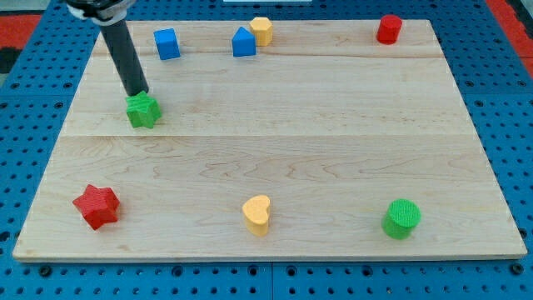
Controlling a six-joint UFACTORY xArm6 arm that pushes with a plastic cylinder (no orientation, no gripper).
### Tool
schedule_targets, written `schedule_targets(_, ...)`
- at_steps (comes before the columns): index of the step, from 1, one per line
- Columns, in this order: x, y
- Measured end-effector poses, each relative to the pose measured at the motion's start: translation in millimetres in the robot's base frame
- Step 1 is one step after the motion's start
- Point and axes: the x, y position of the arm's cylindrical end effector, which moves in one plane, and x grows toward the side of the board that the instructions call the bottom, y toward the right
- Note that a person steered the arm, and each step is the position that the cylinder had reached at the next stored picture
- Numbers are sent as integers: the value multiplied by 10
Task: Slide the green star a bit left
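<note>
- My tip [139,93] rests at the top edge of the green star [143,110], touching it or nearly so.
- There is no pincer on this arm, only the dark rod, so nothing is clenched or grasped.
- The green star sits on the wooden tabletop [316,133] toward the view's left, above the middle.
- Along the view's top: a blue cube [166,43], a blue block [243,42] touching a yellow block [261,30], and a red cylinder [388,28].
- Along the view's bottom: a red star [97,206], a yellow heart [257,214], and a green cylinder [401,218].
</note>
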Motion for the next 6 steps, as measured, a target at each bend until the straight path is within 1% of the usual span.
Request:
schedule_targets(1, 36, 306)
schedule_targets(2, 245, 616)
schedule_targets(3, 318, 567)
schedule_targets(4, 366, 257)
schedule_targets(5, 386, 138)
schedule_targets(6, 386, 189)
